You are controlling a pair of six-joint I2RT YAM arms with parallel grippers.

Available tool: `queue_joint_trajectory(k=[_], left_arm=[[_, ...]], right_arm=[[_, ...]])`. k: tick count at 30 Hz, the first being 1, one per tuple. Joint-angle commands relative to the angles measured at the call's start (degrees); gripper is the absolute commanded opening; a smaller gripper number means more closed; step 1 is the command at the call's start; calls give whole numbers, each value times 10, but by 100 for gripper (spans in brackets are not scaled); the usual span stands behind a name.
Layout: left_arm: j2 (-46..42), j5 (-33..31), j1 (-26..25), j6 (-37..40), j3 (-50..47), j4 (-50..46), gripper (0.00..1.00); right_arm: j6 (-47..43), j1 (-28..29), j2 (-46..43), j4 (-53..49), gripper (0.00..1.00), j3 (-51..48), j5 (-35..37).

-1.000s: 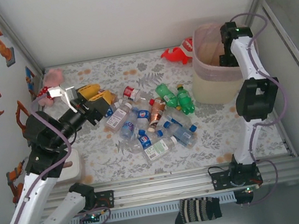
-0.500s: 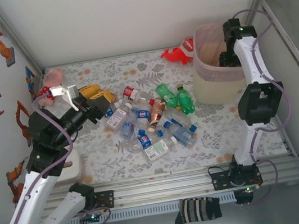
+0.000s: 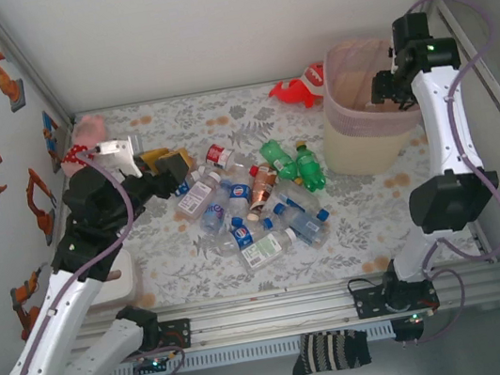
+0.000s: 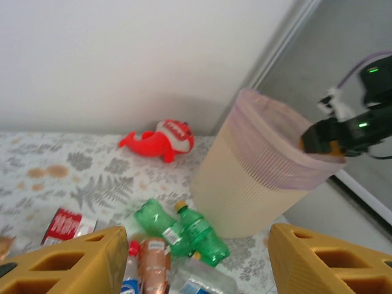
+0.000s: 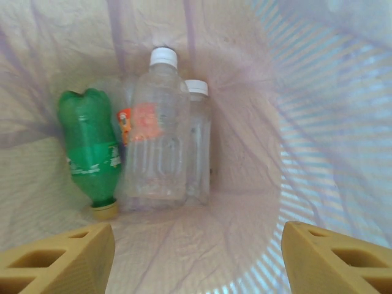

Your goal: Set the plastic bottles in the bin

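Several plastic bottles (image 3: 253, 208) lie in a heap mid-table, mostly clear with blue caps, with two green ones (image 3: 290, 164) (image 4: 184, 229) near the bin. The cream bin (image 3: 358, 147) (image 4: 257, 184) with its pink bag stands at the back right. Inside it lie a green bottle (image 5: 89, 150), a clear red-labelled bottle (image 5: 156, 135) and another clear one (image 5: 199, 141). My right gripper (image 3: 387, 90) (image 5: 196, 257) hangs open and empty over the bin's mouth. My left gripper (image 3: 166, 166) (image 4: 196, 263) is open and empty at the heap's left edge, facing the bin.
A red toy (image 3: 299, 87) (image 4: 162, 138) lies at the back beside the bin. A pink plush (image 3: 85, 136) sits in the back left corner. A white block (image 3: 118, 283) rests by the left arm. Walls close in on three sides.
The right arm has swung rightward and higher, its gripper still over the bin. The left arm's wrist has moved a little right and toward the back; its gripper stays at the heap's edge.
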Motion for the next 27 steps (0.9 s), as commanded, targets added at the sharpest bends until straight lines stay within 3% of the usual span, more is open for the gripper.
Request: queue_joint_trajectory(k=[1, 10, 18, 21, 27], left_arm=[[9, -37, 1, -24, 18, -38, 61], [62, -131, 11, -111, 33, -143, 59], [84, -124, 63, -180, 3, -161, 61], [116, -46, 96, -92, 16, -173, 67], [188, -9, 106, 153, 72, -253, 70]], right_arm=[[21, -4, -36, -2, 69, 3, -56], [47, -3, -112, 24, 68, -35, -158], [48, -3, -142, 24, 67, -54, -175], [47, -4, -149, 26, 67, -63, -180], [43, -4, -157, 30, 67, -77, -181]])
